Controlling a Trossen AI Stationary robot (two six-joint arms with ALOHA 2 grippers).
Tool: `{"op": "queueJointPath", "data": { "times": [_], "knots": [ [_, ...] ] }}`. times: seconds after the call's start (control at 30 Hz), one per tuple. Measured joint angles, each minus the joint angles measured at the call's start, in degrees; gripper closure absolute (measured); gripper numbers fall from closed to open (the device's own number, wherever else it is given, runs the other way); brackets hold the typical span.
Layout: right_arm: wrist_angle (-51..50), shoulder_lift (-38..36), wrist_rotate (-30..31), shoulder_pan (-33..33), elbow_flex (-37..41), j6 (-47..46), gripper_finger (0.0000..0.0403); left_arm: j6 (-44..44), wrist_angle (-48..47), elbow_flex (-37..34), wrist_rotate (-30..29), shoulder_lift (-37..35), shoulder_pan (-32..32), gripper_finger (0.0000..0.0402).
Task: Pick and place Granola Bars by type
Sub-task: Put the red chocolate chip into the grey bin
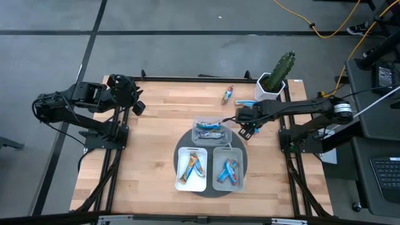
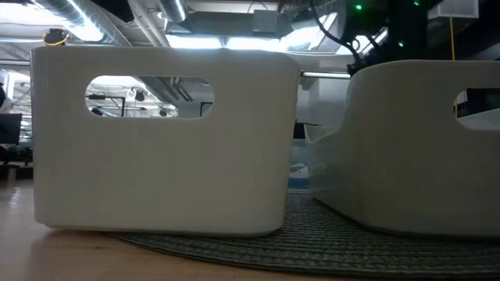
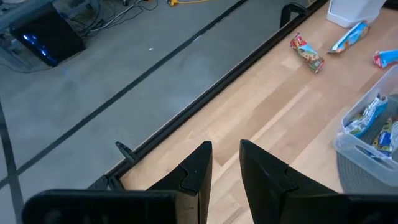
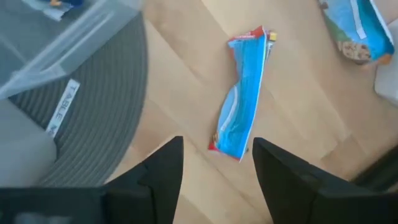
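Three trays stand on a round grey mat [image 1: 245, 164]: a clear tray [image 1: 211, 120], a white tray [image 1: 181, 185] and a grey tray [image 1: 220, 152], each with granola bars inside. A blue bar [image 4: 241, 106] lies flat on the wood beside the mat. My right gripper [image 4: 217, 142] hangs open over the bar's near end, pointing down, with one finger on either side and clear of it. Two more bars [image 1: 228, 95] [image 1: 245, 103] lie loose toward the far edge. My left gripper [image 3: 225, 155] waits above the far left corner, slightly open, with nothing between its fingers.
A white pot with a cactus [image 1: 275, 81] stands at the far right corner. In the low view the white tray [image 2: 164, 140] and the grey tray [image 2: 422, 148] block most of the table. Bare wood lies on the left half [image 1: 144, 156].
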State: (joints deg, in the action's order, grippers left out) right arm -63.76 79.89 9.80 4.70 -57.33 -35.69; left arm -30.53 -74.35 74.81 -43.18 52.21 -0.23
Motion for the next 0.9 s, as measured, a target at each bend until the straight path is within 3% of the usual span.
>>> {"op": "queueJointPath", "data": {
  "times": [0.2,0.57,0.9],
  "knots": [
    [9.0,-3.04,0.9,2.69,8.36,1.68,0.0199,-2.84,0.0,0.0,-0.41,0.0,0.0,0.0327],
    [17.47,-3.06,0.83,11.19,14.92,7.47,0.0092,-7.11,0.0,0.0,-1.02,0.04,0.0,0.0327],
    [23.79,-3.06,-2.88,15.07,19.73,11.89,0.0105,-9.47,0.02,0.0,-3.57,0.06,0.0,0.0327]
  ]
}}
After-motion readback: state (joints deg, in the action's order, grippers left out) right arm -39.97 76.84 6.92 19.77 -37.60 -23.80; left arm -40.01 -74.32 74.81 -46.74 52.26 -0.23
